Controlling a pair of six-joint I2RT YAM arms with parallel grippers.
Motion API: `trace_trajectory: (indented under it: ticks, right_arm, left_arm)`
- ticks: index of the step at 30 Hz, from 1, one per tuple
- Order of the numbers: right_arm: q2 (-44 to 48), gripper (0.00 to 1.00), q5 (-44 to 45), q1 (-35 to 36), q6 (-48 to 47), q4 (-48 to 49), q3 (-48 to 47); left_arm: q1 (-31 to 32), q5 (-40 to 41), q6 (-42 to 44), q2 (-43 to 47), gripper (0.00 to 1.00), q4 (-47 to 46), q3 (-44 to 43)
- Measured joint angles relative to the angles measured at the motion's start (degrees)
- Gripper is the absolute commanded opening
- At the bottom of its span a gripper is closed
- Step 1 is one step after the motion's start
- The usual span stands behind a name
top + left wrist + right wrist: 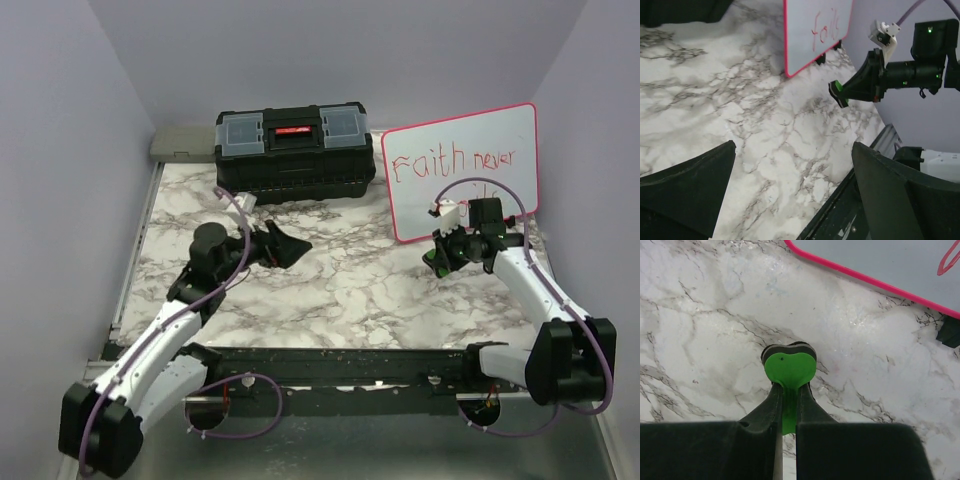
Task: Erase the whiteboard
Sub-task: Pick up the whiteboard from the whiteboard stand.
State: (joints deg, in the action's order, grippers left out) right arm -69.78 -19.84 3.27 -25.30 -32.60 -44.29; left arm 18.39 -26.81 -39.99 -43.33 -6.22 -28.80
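The marble table [330,290] fills the space under both arms. The black toolbox [295,150] sits at the far edge, ahead of the left gripper [297,247] and well apart from it, and far off to the left of the right gripper [437,260]. The board [420,205] stands tilted on small black feet at the far right of the table, just beyond the right gripper. From the right wrist, its pink rim crosses ahead and to the right of the fingertips, and one foot [950,332] shows at the right edge. From the left wrist, the board lies ahead and well apart, across open marble. The left gripper is well above the table with its fingers spread wide and nothing between them. The right gripper points down and leftward in front of the board's lower edge. Its fingers are pressed together on the stem of the eraser [789,367], a green heart-shaped pad with a black layer under it that juts past the fingertips. The eraser is near the board but apart from it, and it does not touch the marble. Red writing [440,160], reading "Faith never", runs along the upper part of the board, above and beyond the right gripper. A second line sits lower down, partly hidden by that arm's wrist.
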Motion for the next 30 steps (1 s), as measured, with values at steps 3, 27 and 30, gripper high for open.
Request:
trace_trajectory:
  ticks: [3, 27, 30]
  right_arm:
    - [0.26, 0.01, -1.44, -0.39, 0.61, -0.04, 0.00]
    - [6.19, 0.01, -3.30, -2.27, 2.97, 1.03, 0.00]
    - [6.19, 0.01, -3.32, -2.38, 3.19, 1.25, 0.00]
  left_arm:
    - [5.75, 0.46, -0.83, -9.66, 0.99, -5.11, -2.82]
    - [17.49, 10.88, -8.90, -57.46, 0.97, -31.93, -29.33]
    - [17.75, 11.47, -10.16, -59.32, 0.97, -31.91, -31.56]
